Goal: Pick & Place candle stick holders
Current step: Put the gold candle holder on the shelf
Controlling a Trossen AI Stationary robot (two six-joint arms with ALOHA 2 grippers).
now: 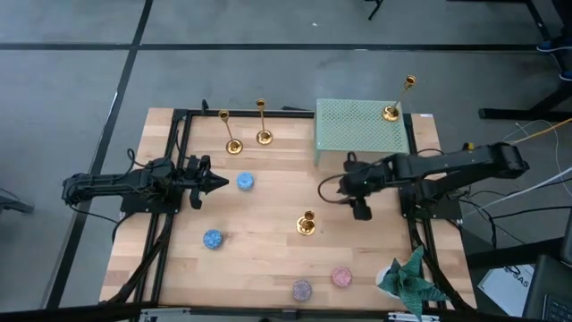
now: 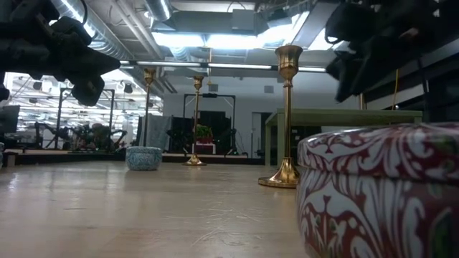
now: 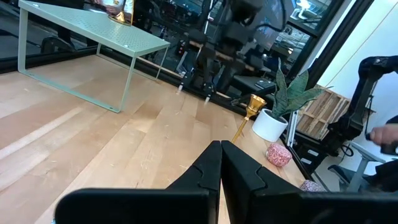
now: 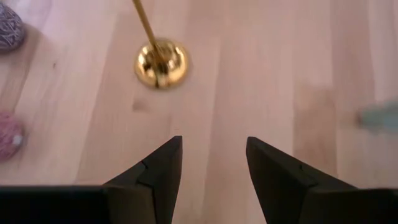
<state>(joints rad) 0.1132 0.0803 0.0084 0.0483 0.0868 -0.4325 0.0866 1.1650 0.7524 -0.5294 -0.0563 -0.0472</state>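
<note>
Nearest the low camera, a red-and-white patterned tin (image 2: pixel 380 193) stands near the front edge of the wooden counter (image 1: pixel 268 259). Behind it one gold candle stick holder (image 1: pixel 307 224) stands upright mid-counter. Two more candle stick holders (image 1: pixel 232 143) (image 1: pixel 263 134) stand side by side near the far edge, and a fourth (image 1: pixel 391 111) stands on the green mesh shelf (image 1: pixel 357 125). Hanging above the counter near the mid-counter holder, the right gripper (image 4: pixel 212 163) has its fingers spread and empty. On the left side of the counter, the left gripper (image 3: pixel 220 167) hovers with fingers pressed together, beside a blue tin (image 1: pixel 245 182).
</note>
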